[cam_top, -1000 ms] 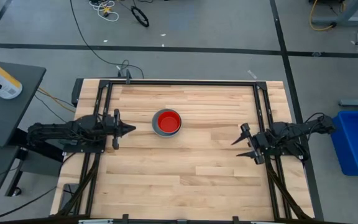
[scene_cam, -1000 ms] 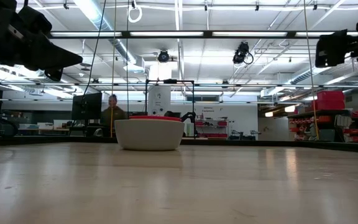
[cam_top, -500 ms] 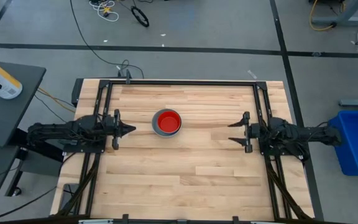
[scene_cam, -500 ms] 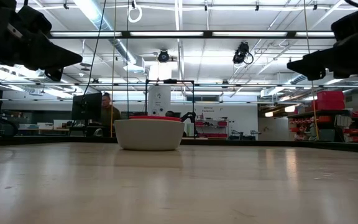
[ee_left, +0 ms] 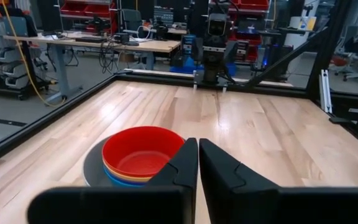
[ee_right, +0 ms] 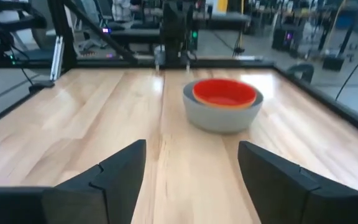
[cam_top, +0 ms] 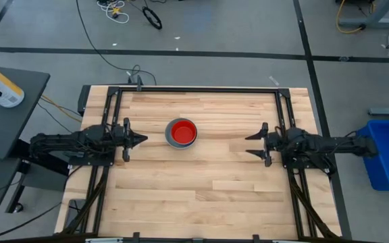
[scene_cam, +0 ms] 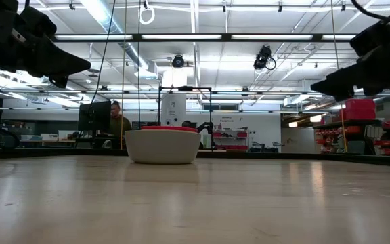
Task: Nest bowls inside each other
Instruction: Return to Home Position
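The bowls stand as one nested stack left of the table's middle: the red bowl on top, yellow and blue rims just under it, all inside the grey bowl, whose base rests on the wood. My left gripper hovers shut above the table's left side, pointing level at the stack, a short way from it. Over the table's right side, far from the stack, my right gripper hangs open and points level toward it. Neither gripper holds anything.
A black metal frame runs along the table's far edge and down both sides. Bare wood lies in front of the stack and between it and my right gripper. A person stands in the room far behind the table.
My right gripper has swung from slanting toward the near edge round to pointing straight at the stack, and has shifted slightly toward the far edge. The left arm and the stack have kept still.
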### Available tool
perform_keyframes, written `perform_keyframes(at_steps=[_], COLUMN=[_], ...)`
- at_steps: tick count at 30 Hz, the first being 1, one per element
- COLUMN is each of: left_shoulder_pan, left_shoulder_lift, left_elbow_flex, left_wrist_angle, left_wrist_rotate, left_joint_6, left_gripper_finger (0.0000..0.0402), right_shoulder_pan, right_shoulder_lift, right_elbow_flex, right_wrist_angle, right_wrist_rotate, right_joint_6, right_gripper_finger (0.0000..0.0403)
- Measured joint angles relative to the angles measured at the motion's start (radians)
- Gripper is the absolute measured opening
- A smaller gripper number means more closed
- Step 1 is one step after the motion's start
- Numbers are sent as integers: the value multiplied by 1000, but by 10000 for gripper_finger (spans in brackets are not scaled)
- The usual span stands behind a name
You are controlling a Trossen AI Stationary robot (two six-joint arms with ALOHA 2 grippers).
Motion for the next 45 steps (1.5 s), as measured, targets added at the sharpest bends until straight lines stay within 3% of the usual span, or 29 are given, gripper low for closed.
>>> perform_keyframes(at_steps=[7, 15, 21, 29, 35, 45], left_shoulder_pan=[0, -1, 0, 0, 0, 0], left_shoulder_lift=[0, 0, 2, 24, 24, 24], left_elbow_flex=[0, -3, 2, 4, 2, 2], left_wrist_angle=[-2, 32, -1, -1, 13, 20], left_wrist_rotate=[21, 191, 50, 54, 7, 7], left_joint_6=[5, 36, -12, 121, 31, 38], left_gripper_finger=[22, 29, 24, 22, 22, 22], right_shoulder_pan=[0, 0, 0, 0, 0, 0], right_shoulder_lift=[70, 83, 83, 83, 83, 83], right_elbow_flex=[0, 0, 0, 0, 0, 0], right_wrist_angle=[0, 2, 2, 2, 2, 2], right_wrist_rotate=[-1, -1, -1, -1, -1, -2], right_joint_6=[14, 11, 11, 11, 11, 11], right_gripper_finger=[247, 231, 222, 213, 207, 203])
